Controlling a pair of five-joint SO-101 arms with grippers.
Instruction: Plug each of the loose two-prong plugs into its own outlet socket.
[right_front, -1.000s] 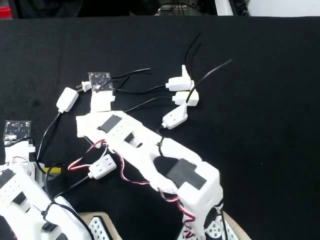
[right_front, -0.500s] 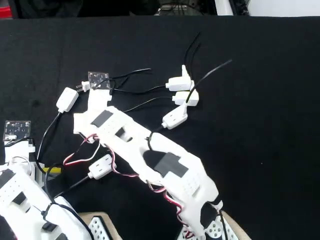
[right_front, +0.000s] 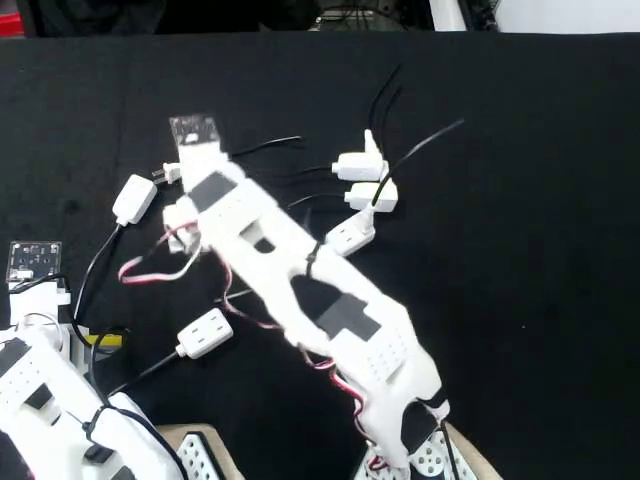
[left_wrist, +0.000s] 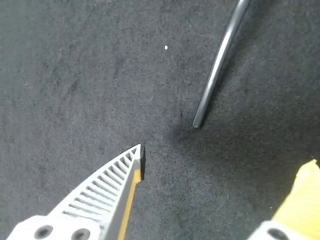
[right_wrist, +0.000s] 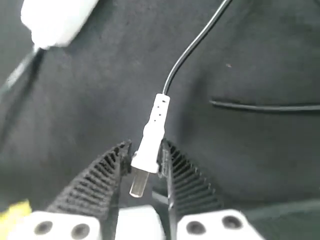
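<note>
Clamping a white two-prong plug (right_wrist: 152, 132) between its ribbed black fingers (right_wrist: 100, 180), the right gripper (right_wrist: 146, 146) sat low over the black cloth (right_front: 520, 200). Plug body was pinched on both sides, metal prongs pointing back toward the wrist, its thin black cord (right_wrist: 192, 50) running away from the fingertips across the cloth. Blurred white block showed beyond the plug in the right wrist view, apart from it; could not tell which face was toward the prongs. In the high view the right arm (right_front: 300, 290) lay stretched diagonally from the near edge up to the far left of the table, its end just beside a white socket block (right_front: 133, 200) on a black cord. Second socket block (right_front: 205, 333) lay on the cloth on the near side of that arm, not touching it. Three more white pieces (right_front: 358, 165) clustered on the far side of the arm with black cords trailing off them; too small to tell plug from socket there. Red and white wires (right_front: 150, 270) looped off the arm's side. Left arm (right_front: 40, 400) sat at the near left corner, well apart from the sockets. Left gripper (left_wrist: 226, 156) had its fingers spread wide apart, nothing between them, just over bare cloth, with the cut end of a black cable (left_wrist: 215, 70) lying beyond the tips, not touched.
</note>
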